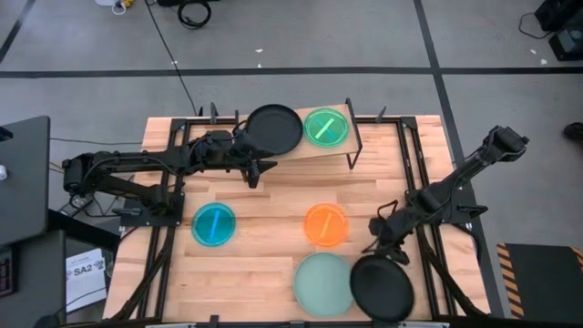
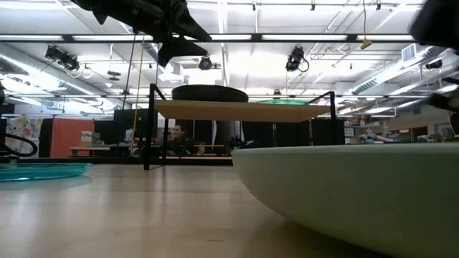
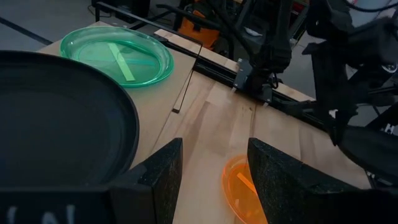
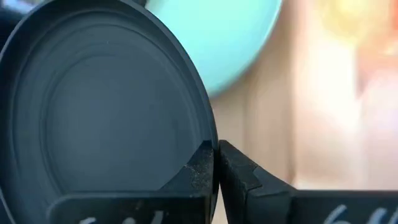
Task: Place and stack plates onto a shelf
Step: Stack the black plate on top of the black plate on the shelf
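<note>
The shelf carries two plates right now: a black plate on one half and a small green plate beside it. My left gripper hovers just off the shelf's near edge with its fingers spread apart and nothing between them, so I judge that black plate is delivered. Above the table, my right gripper has its fingers pinched on the rim of another black plate, which is in the air beside the mint plate. An orange plate and a blue plate wait mid-table, well apart. So two are up and four in sight are left to shelve.
</note>
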`<state>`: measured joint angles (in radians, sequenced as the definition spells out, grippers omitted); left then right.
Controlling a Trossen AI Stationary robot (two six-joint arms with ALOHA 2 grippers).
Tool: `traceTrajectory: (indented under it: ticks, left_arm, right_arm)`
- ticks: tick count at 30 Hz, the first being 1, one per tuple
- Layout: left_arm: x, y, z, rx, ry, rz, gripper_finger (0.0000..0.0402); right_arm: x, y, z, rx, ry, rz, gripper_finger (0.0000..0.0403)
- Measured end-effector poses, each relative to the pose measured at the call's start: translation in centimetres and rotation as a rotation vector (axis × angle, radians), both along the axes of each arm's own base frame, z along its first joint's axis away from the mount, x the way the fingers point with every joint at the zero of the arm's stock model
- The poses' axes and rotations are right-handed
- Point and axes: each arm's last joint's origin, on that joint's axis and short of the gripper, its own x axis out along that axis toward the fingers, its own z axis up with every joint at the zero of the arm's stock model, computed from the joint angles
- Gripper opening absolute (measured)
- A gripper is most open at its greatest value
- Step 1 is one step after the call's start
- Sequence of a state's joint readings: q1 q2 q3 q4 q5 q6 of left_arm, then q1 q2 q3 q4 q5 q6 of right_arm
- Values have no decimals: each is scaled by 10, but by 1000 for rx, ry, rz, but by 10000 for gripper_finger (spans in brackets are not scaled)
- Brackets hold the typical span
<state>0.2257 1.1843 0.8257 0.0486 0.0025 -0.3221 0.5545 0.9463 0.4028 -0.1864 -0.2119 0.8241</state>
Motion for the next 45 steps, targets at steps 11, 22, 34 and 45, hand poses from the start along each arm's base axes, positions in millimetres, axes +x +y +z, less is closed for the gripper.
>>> traceTrajectory:
  ticks: [11, 22, 34, 45]
  left_arm:
    - [0, 0, 0, -37, -8, 11, 188]
    - [0, 0, 0, -75, -14, 23, 188]
    - [-1, 0, -3, -52, 20, 13, 188]
    - [-5, -10, -17, -84, 182, -17, 188]
  right_arm:
    - [31, -34, 30, -273, -254, -422, 19]
    - [53, -73, 41, -301, -377, -732, 20]
    - [64, -112, 73, -389, -563, -873, 18]
    - [72, -135, 144, -546, -591, -884, 18]
